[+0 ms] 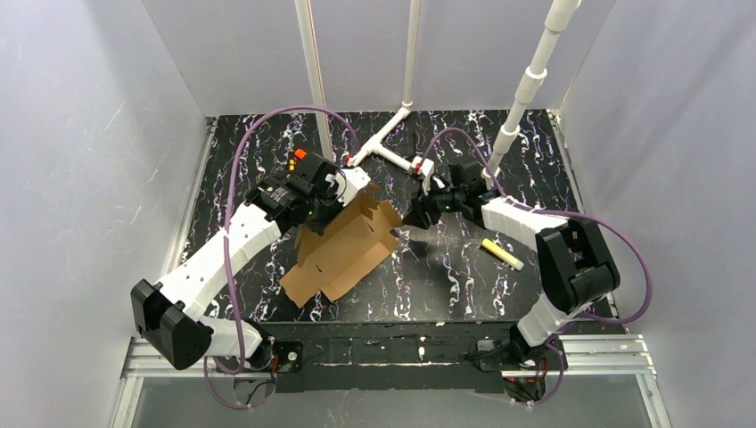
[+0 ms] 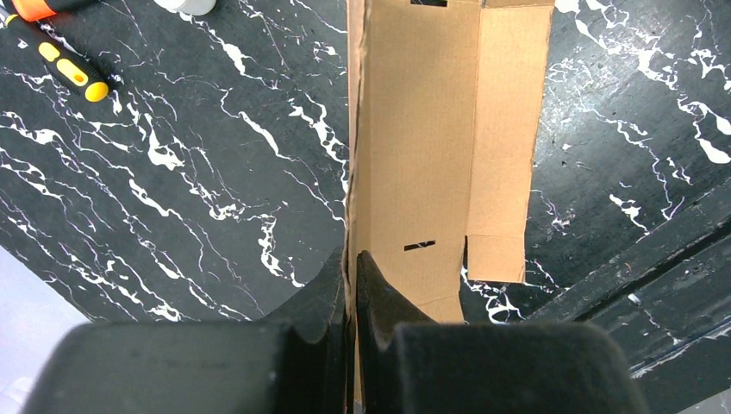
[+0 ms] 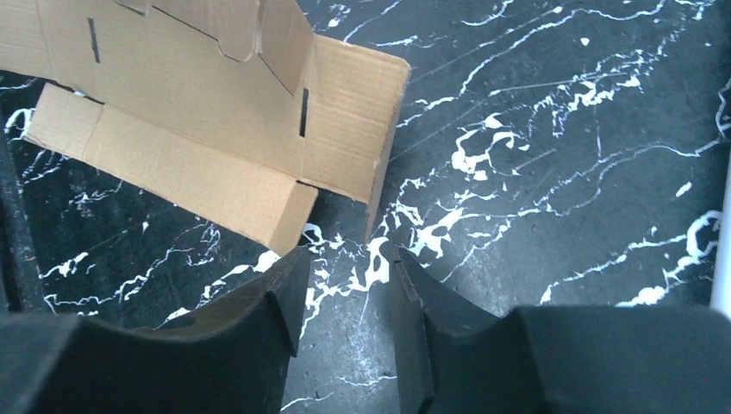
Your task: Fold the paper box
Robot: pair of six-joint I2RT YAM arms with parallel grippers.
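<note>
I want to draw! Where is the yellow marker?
In the top view, the yellow marker lies on the table's right side, beside the right arm, well right of the paper box.

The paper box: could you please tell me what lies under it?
Only the black marbled table shows around the paper box; whatever its panels cover is hidden.

A partly folded brown box (image 1: 343,245) lies askew on the black marbled table (image 1: 464,285), one flap raised; the left gripper (image 1: 345,197) meets its far edge; the right gripper (image 1: 414,218) hangs just beside its right corner; a yellow marker (image 1: 502,254) lies well apart; white pipes (image 1: 392,143) stand behind.
</note>
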